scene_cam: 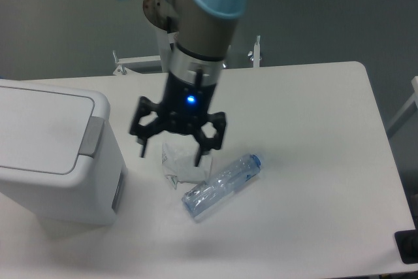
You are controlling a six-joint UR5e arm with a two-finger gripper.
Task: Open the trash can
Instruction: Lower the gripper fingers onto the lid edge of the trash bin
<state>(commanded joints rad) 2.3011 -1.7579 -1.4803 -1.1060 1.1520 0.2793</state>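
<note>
The trash can (55, 155) is a big boxy white bin at the left edge of the table, lid flat and down, with a grey push tab (91, 136) on its right side. My gripper (171, 153) hangs open above the table just right of the bin, fingers pointing down and nothing between them. Its left finger is a short way from the tab, not touching it.
A crumpled clear wrapper (181, 163) lies under the gripper. A clear plastic bottle (221, 185) with a blue cap lies on its side to the right of it. The arm's white base column (177, 42) stands at the table's back edge.
</note>
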